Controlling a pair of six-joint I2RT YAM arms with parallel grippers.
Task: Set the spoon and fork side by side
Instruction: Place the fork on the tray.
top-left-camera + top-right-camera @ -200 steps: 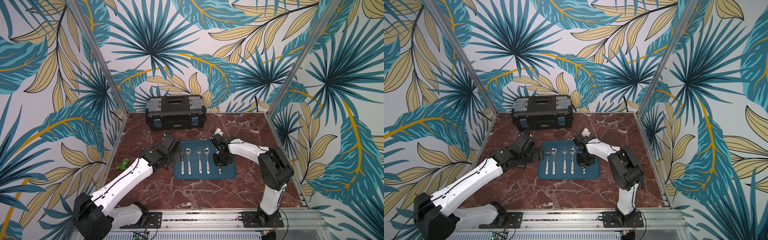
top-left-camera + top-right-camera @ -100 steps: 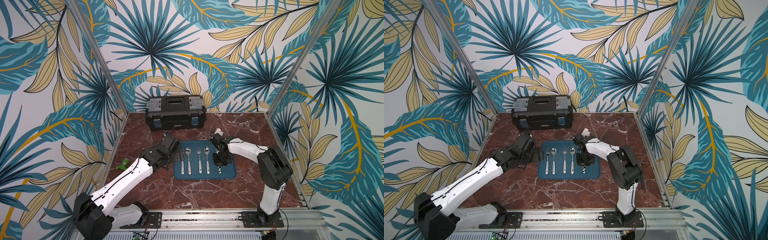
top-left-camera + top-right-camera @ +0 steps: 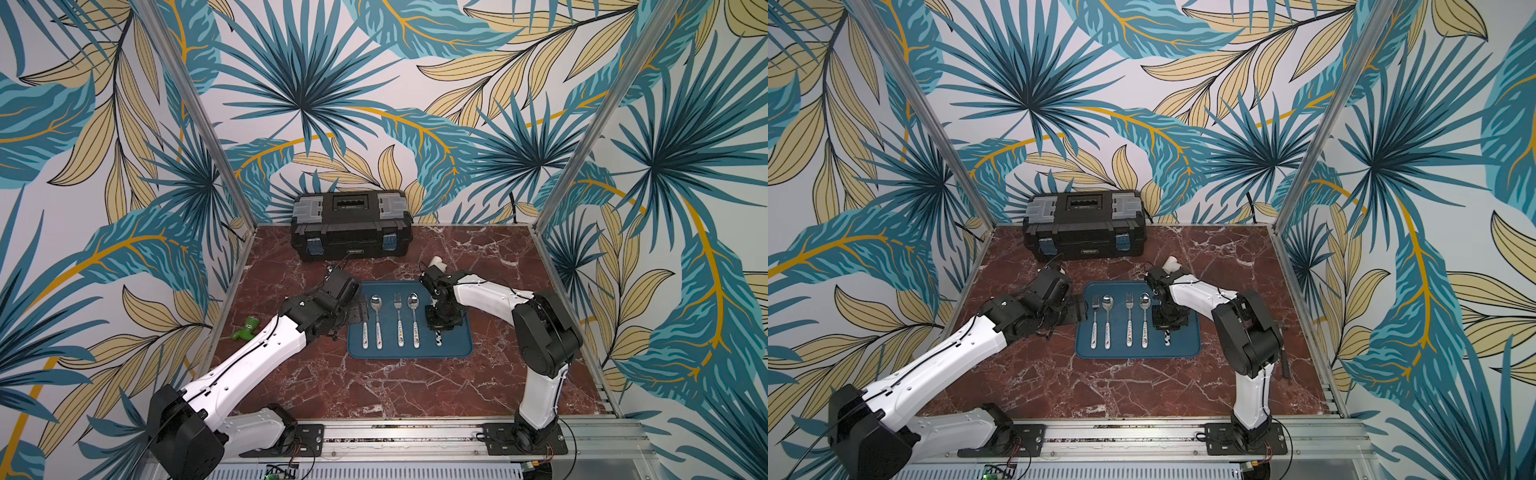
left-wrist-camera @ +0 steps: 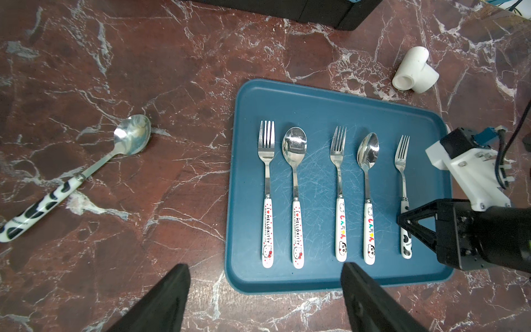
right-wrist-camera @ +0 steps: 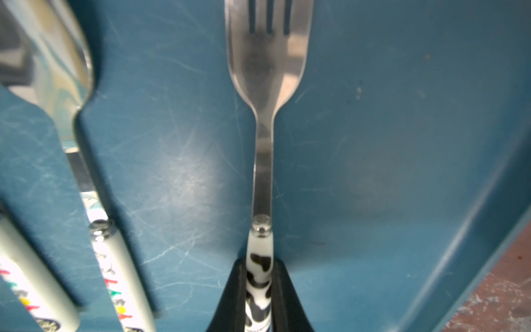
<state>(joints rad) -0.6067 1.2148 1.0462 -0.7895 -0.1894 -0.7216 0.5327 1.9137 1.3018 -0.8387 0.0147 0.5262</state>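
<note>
- Fork [image 4: 403,178]: lying flat on the tray [image 4: 316,100], last in the row, near the right edge. My right gripper [image 5: 259,270] is pinched shut on its cow-print handle.
- Spoon [image 4: 80,176]: not placed yet. It's on the counter, well off the tray's left edge, lying at a slant.
- My left gripper [image 4: 264,267] is spread wide with nothing in it, hovering by that left edge.
- Two other pairs [image 4: 294,143] are lined up already.
- Room: there's a bare strip between the fork and the right rim, snug I reckon. The spoon has to clear the rim, and my right arm is parked over that spot.
</note>
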